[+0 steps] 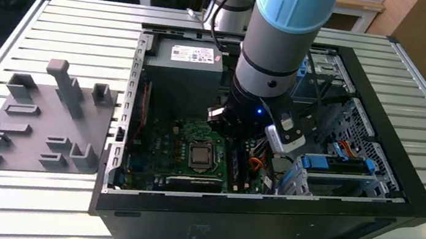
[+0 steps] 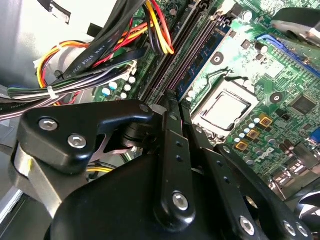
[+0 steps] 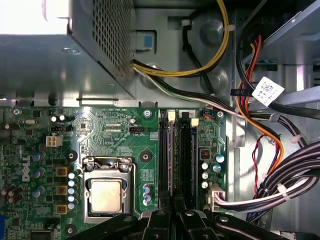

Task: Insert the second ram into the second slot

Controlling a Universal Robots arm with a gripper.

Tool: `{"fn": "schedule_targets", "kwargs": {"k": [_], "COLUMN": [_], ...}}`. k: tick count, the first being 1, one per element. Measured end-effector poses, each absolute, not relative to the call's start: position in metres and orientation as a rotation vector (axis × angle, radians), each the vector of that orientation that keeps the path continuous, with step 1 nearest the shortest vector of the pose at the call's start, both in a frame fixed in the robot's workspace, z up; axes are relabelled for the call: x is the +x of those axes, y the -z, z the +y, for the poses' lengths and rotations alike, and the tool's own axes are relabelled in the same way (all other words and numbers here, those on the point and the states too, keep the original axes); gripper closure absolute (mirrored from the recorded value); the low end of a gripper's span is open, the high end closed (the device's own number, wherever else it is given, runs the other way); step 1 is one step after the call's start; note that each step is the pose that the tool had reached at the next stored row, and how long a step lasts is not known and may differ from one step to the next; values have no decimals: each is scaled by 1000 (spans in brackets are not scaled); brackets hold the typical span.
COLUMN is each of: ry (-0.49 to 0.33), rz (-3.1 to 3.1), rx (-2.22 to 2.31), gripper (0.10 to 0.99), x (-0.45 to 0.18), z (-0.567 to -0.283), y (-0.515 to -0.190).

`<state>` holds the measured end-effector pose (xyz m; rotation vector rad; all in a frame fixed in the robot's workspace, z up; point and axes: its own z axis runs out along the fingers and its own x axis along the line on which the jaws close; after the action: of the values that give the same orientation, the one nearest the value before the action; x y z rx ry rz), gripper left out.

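grey arm with light blue joint cap, black wrist and a small blue light; black tool studded with silver screws.

Arm vertical, gripper downward, fingers together.

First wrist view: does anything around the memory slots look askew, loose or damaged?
Nothing stands out. The memory slots run straight and parallel beside the processor socket, and the cable bundle lies off to one side, not across them.
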<state>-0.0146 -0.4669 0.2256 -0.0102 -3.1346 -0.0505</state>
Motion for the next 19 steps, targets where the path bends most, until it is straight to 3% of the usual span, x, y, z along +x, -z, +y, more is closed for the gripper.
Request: {"fn": "schedule_targets", "kwargs": {"k": [19], "ry": [45], "rz": [-3135], "rx": [-16], "gripper": [949], "x": [-15], "z": [-468], "y": [-222]}}
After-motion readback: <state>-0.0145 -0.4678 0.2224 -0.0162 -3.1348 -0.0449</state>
